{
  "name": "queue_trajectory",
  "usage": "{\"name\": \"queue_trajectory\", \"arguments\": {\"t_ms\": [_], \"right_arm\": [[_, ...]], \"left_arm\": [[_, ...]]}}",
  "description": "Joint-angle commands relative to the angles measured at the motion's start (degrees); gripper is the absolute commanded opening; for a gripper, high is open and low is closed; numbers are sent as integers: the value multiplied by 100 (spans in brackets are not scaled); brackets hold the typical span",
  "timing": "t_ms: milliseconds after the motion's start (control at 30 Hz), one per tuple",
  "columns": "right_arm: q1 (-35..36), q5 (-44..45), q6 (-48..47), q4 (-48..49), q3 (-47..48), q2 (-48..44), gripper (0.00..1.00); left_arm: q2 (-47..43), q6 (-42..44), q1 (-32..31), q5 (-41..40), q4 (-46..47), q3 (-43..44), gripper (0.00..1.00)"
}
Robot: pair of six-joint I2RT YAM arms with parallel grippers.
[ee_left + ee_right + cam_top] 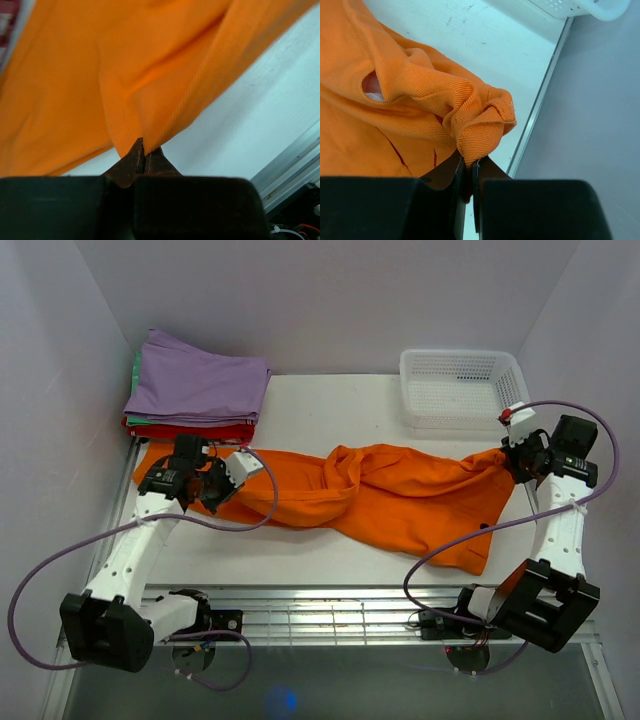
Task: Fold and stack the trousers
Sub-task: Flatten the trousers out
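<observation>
The bright orange trousers point(390, 495) lie stretched and twisted across the white table, from the left edge to the right edge. My left gripper point(215, 488) is shut on the trousers' left end; in the left wrist view its jaws pinch a fold of orange cloth point(150, 100) at the left gripper's tips point(145, 150). My right gripper point(508, 458) is shut on the right end, held a little above the table. In the right wrist view a bunched hem point(480, 125) sits clamped at the right gripper's tips point(467, 165).
A stack of folded garments, lilac-purple on top point(200, 385) with green and red below, sits at the back left. A white mesh basket point(458, 388) stands at the back right. Purple walls close in on both sides. A metal rail point(350, 605) runs along the near edge.
</observation>
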Motion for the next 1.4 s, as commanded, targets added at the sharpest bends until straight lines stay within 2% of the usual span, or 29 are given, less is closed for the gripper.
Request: {"name": "queue_trajectory", "arguments": {"t_ms": [0,100,367,567,700,800,833,933,1000,1033,1067,1100,1133,1167,1233,1267,1300,1367], "right_arm": [[-325,-25,-312,269,-2,-223,8],[-650,-104,-427,366,-29,-232,8],[-1704,-350,-1191,708,-20,40,8],[-1987,-605,-1315,770,164,409,8],[-1917,-790,-1026,1016,269,716,8],[-1609,-597,-815,1209,401,988,8],[-1400,-527,-640,1323,402,1042,8],[-847,-62,-236,1832,498,1288,8],[-590,246,-41,1886,700,1594,8],[-319,395,64,1799,1014,1709,10],[-212,736,100,1642,1226,1971,36],[-168,818,170,1197,1463,2087,53],[-167,853,223,940,1935,2184,70],[-185,984,188,641,2131,2280,88],[-429,785,-161,-270,2396,2203,96],[-553,487,-677,-571,2475,2002,99],[-658,415,-943,-836,2450,1870,93],[-914,440,-1470,-1606,2249,1563,90]], "left_arm": [[-595,-154,273,-232,-325,327,0],[-1070,-337,458,-556,-134,468,0],[-2186,-1286,582,-2322,509,767,0],[-2311,-1252,582,-2684,878,803,0],[-1618,-1138,582,-2720,1806,592,0],[-635,-1068,608,-2693,2693,565,0],[-23,-1059,721,-2597,2863,617,0],[1000,-1208,1073,-2404,3137,1310,0],[1949,-1340,1170,-2272,2911,2127,0],[2231,-1358,1423,-2254,2674,2434,5],[2642,-1375,1477,-2219,2472,2724,19],[2751,-1375,1609,-2201,2095,3119,59],[2752,-1384,1723,-2140,2022,3184,90],[2700,-1358,1872,-2026,1960,3202,98],[2358,-1043,2345,-1238,1548,3079,98],[2252,-859,2513,-1008,1355,2992,98],[2025,-456,2811,-597,927,2878,98],[1830,-94,3137,-295,573,2430,98]]}}
